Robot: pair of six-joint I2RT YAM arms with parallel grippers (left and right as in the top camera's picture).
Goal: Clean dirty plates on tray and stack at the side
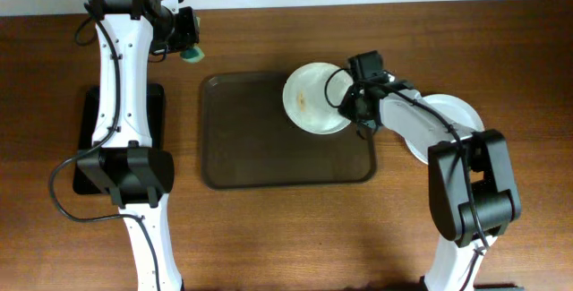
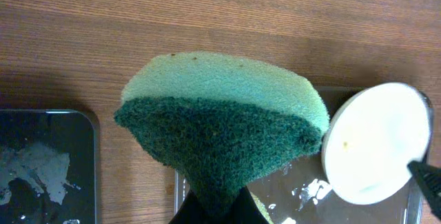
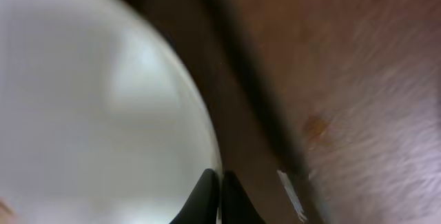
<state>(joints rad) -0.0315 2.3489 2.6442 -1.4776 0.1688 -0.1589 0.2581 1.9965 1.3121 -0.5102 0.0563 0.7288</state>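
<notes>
Green sponge close-up, plate smear overhead

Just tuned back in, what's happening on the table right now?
The right gripper is pinched shut on the right rim of a white plate at the far right corner of the dark brown tray; a faint brown smear shows on it. The left gripper holds a green sponge over the wooden table, off the tray's far left corner, clear of that plate. A second white plate lies right of the tray, partly hidden by the right arm.
</notes>
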